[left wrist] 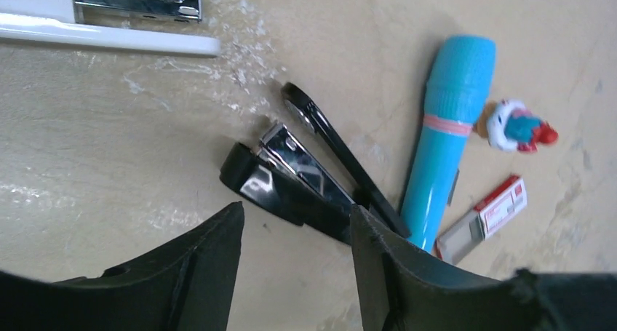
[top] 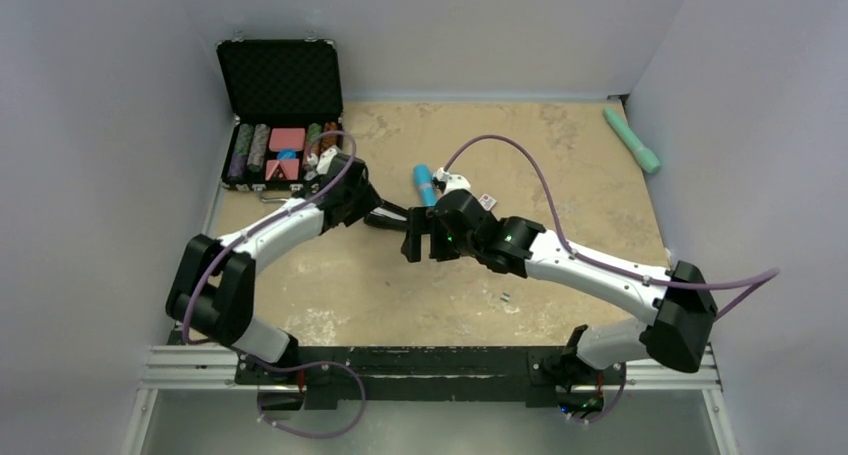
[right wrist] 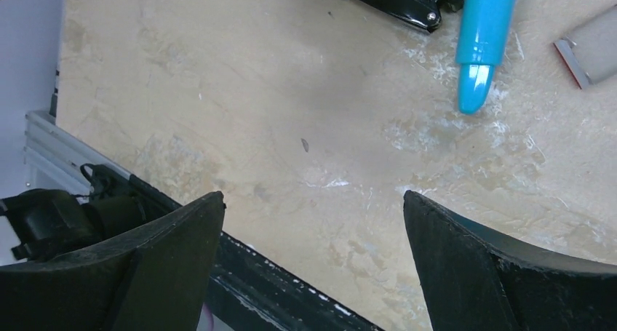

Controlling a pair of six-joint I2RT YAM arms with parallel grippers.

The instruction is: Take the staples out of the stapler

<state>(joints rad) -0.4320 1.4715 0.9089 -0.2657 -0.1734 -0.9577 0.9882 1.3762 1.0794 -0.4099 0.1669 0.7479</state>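
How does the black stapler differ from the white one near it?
The black stapler lies diagonally, the white stapler level. The black stapler shows between the left gripper fingers; the white stapler lies apart at the picture's top edge, cut off. Both show chrome magazines.

Left wrist view: the rear end of the stapler point(left wrist: 280, 189) runs behind a finger point(left wrist: 378, 273) of the left claw point(left wrist: 297, 214) — so does the foot of the torch point(left wrist: 447, 127). A white thing point(left wrist: 109, 34) is cut off by the top and left edges; the print on the box point(left wrist: 495, 211) is too small to read. Right wrist view: the top edge cuts stapler and torch. From above, a speck point(top: 505, 297) on the table point(top: 400, 295) — too small to tell.
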